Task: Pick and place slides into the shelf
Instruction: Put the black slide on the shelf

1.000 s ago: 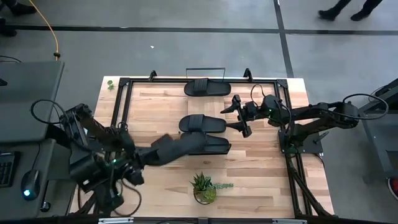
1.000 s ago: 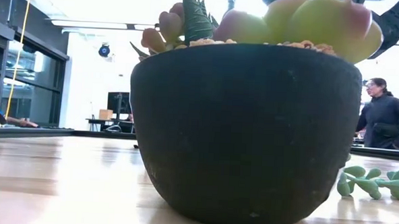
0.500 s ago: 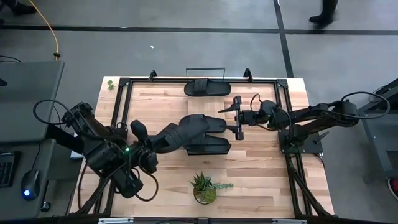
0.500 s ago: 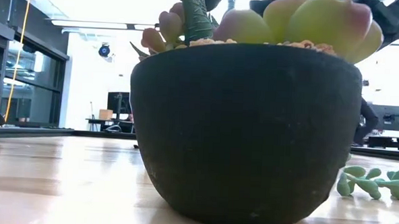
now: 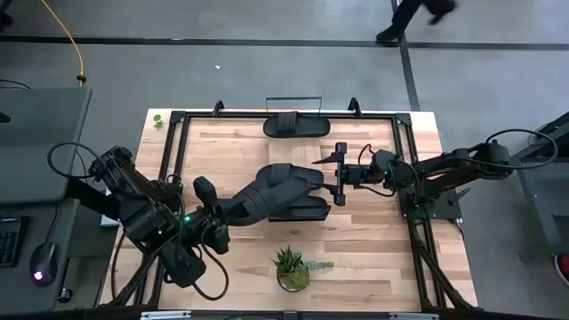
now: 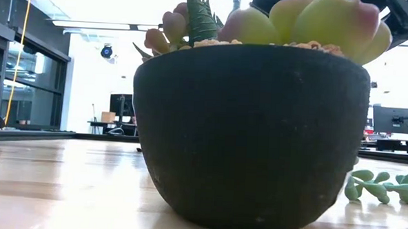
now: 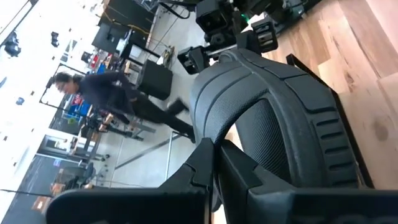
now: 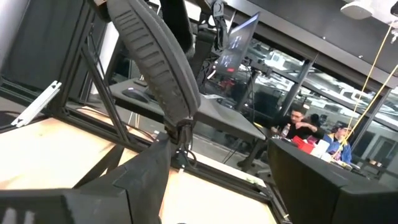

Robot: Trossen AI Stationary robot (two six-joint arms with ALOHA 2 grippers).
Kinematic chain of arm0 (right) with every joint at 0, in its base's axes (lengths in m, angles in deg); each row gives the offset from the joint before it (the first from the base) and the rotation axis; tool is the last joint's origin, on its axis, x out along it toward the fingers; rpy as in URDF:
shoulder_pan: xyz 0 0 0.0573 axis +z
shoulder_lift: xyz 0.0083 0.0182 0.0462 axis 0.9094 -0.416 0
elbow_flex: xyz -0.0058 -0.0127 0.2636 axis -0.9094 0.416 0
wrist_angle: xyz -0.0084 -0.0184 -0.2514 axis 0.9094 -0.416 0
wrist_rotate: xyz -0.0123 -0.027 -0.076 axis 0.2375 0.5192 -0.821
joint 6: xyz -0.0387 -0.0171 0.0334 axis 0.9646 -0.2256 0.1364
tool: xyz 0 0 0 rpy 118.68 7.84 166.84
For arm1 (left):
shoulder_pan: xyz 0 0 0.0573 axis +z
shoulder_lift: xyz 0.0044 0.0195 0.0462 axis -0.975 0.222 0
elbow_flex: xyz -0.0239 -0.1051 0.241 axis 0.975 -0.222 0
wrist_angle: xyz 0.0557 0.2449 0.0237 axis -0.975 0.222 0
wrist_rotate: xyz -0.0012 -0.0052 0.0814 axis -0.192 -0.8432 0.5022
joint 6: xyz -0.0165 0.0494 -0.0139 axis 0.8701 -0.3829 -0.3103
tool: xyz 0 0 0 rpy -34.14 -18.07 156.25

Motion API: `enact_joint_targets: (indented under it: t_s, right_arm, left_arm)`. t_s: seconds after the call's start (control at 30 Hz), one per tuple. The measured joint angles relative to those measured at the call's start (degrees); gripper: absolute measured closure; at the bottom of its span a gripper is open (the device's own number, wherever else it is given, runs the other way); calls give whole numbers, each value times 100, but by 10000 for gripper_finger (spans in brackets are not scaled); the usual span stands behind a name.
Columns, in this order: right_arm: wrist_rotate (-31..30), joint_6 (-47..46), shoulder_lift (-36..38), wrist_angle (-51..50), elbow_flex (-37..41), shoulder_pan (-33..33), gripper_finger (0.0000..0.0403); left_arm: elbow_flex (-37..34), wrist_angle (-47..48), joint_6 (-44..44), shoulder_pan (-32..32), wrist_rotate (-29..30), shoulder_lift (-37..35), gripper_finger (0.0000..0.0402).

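My left gripper (image 5: 252, 197) is shut on a black slide (image 5: 286, 182) and carries it high over the table's middle. A second slide (image 5: 307, 210) lies flat on the wood just below it in the high view. A third slide (image 5: 296, 124) lies at the far edge by a thin black wire frame (image 5: 293, 100); the shelf's board I cannot make out. My right gripper (image 5: 334, 175) stands open at the held slide's free end (image 8: 179, 122). Whether one of its fingers (image 8: 146, 174) touches that end, I cannot tell. My left gripper pinches the slide at the side of its wide strap (image 7: 208, 134); the fingers (image 7: 249, 180) themselves hide the exact spot. They come nearly level from the table's near left. The slide is lifted clear and reaches out past the fingers toward my right gripper.
A potted succulent (image 5: 292, 267) stands near the front edge and fills the low view (image 6: 248, 130). Black frame rails (image 5: 178, 151) run along the table's left, far and right (image 5: 413, 213) sides. A person (image 5: 413, 13) walks on the floor beyond the far edge.
My left gripper has swung with its slide toward the far edge and my right gripper. My right gripper has rolled and shifted a little toward the near edge, staying open.
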Motion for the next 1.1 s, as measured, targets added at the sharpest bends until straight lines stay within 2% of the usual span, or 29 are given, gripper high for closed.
enact_joint_targets:
  t_s: [0.33,0.43,0.7,1.1]
  right_arm:
    - [0,2,-2,301,-6,245,144]
    - [6,4,-2,120,-178,364,144]
    - [-97,107,-15,-1163,-871,658,144]
    - [-300,35,-15,-1405,-957,741,145]
  left_arm:
    - [-1,-530,-541,65,-17,2,401]
    - [-1,-534,-539,202,-181,2,401]
    - [-1,-796,-741,555,-568,4,401]
    - [-1,-1568,-1468,557,-784,4,401]
